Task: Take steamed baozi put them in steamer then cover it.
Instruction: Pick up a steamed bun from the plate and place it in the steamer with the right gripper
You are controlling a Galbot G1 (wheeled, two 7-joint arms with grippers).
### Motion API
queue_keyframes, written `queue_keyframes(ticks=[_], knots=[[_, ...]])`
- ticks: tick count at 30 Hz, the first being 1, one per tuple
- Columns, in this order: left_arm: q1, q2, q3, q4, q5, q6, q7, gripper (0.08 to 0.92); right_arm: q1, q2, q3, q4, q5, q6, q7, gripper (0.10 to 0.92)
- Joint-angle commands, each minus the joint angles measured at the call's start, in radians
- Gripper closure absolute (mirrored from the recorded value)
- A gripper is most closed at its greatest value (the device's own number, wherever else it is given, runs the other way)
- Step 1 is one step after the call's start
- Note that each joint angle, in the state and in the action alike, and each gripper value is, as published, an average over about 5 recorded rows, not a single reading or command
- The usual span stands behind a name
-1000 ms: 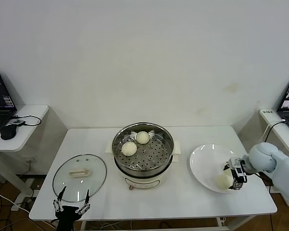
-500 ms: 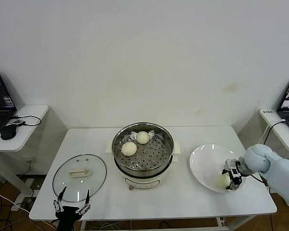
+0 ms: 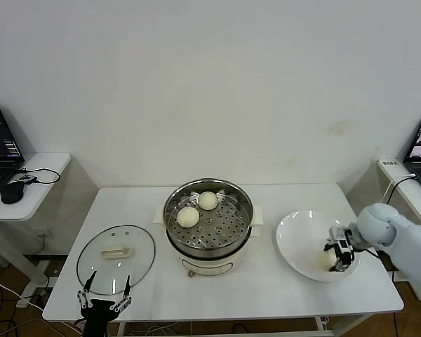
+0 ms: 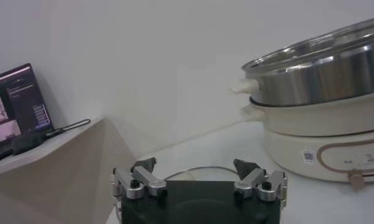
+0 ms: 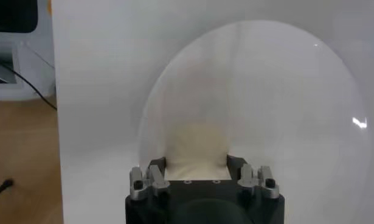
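Right gripper (image 3: 339, 254) at lower right, clamped on a steamed baozi (image 5: 196, 149) over the plate (image 3: 295, 235). Round bun, no long axis. Left gripper (image 3: 104, 303) parked lower left, spread wide.

glass lid (image 3: 116, 259), white plate (image 3: 298, 239), laptops (image 3: 0, 151)

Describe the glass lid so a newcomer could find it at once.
On the white table, look to the left of the steamer, toward the front edge. The lid lies flat there, just ahead of the open left pincer. It is the only see-through disc, with a cream handle in its middle, unlike the solid white plate.
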Motion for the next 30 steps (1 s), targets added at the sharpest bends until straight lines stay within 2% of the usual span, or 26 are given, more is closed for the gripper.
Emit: queue_keyframes(ticks=[1, 6, 13, 23, 30], knots=[[0.0, 0.001, 0.001, -0.002, -0.001, 0.0, 0.0, 0.177, 0.241, -0.017, -0.111, 0.008, 0.078, 0.0, -0.03, 0.397], [0.001, 0.004, 0.001, -0.002, -0.001, -0.001, 0.0, 0.177, 0.529, 0.042, -0.283, -0.006, 0.175, -0.009, -0.034, 0.397], [0.004, 0.005, -0.008, -0.003, -0.005, -0.004, -0.002, 0.177, 0.803, 0.244, -0.449, -0.028, 0.296, -0.032, -0.001, 0.397], [0.007, 0.004, -0.029, -0.004, -0.013, -0.003, -0.001, 0.177, 0.839, 0.496, -0.549, -0.01, 0.383, -0.018, 0.073, 0.394], [0.014, 0.0, -0.045, -0.012, -0.019, -0.003, -0.001, 0.177, 0.756, 0.608, -0.594, -0.044, 0.378, 0.116, 0.095, 0.39]])
